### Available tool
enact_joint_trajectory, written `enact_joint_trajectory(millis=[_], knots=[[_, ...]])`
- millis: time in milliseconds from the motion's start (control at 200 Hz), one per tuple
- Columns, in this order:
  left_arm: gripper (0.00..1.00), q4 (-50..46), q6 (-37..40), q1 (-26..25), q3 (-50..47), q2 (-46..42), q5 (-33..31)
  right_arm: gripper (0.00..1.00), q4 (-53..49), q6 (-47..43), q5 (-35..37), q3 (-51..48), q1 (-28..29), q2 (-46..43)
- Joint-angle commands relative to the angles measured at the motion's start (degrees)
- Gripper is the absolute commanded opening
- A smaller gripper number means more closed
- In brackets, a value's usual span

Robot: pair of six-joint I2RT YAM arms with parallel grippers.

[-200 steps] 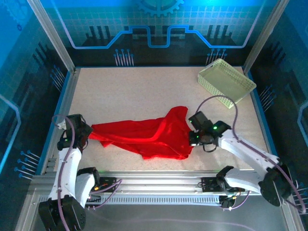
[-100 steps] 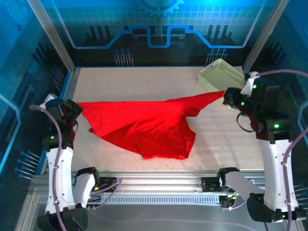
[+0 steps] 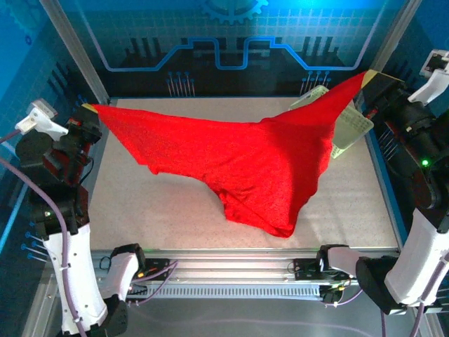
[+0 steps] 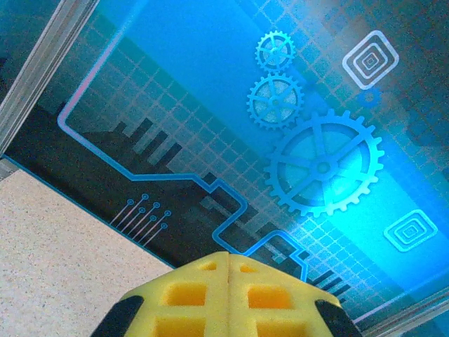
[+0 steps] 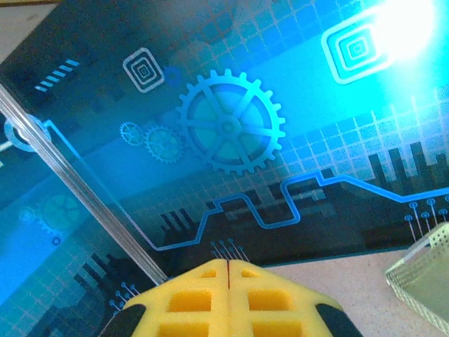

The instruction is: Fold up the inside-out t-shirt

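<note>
The inside-out t-shirt (image 3: 259,165), plain bright red, hangs stretched in the air between both raised arms, its lower part drooping toward the table near the front. My left gripper (image 3: 90,109) is shut on the shirt's left corner, high at the left wall. At the back right, my right gripper (image 3: 369,77) is shut on the other corner. In the left wrist view the yellow pads of my left gripper (image 4: 229,257) press together, and so do the pads of my right gripper (image 5: 229,264) in the right wrist view; the cloth is hidden beneath them there.
A pale yellow-green lattice basket (image 3: 353,126) stands at the back right corner, partly behind the shirt, and its corner (image 5: 424,278) appears in the right wrist view. The speckled table (image 3: 154,203) is walled by blue printed panels and aluminium posts.
Both arms have risen and spread apart, lifting the shirt off the table and pulling it into a wide span. Both grippers have stayed shut.
</note>
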Motion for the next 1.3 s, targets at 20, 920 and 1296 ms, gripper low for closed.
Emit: enact_joint_trajectory(millis=[20,920,1296], knots=[[0.0,-1.0,2.0,0.8,-2.5,0.8,0.3,0.0,-1.5,-0.6,1.1,-4.1,-0.9,1.0],[0.0,2.8,3.9,0.7,-6.1,4.2,10.0,0.0,7.0,-5.9,3.7,-0.1,-1.2,3.3],[0.0,-2.0,6.3,0.8,-4.9,13.0,13.9,0.0,6.7,-6.7,2.4,-4.6,-1.3,5.2]])
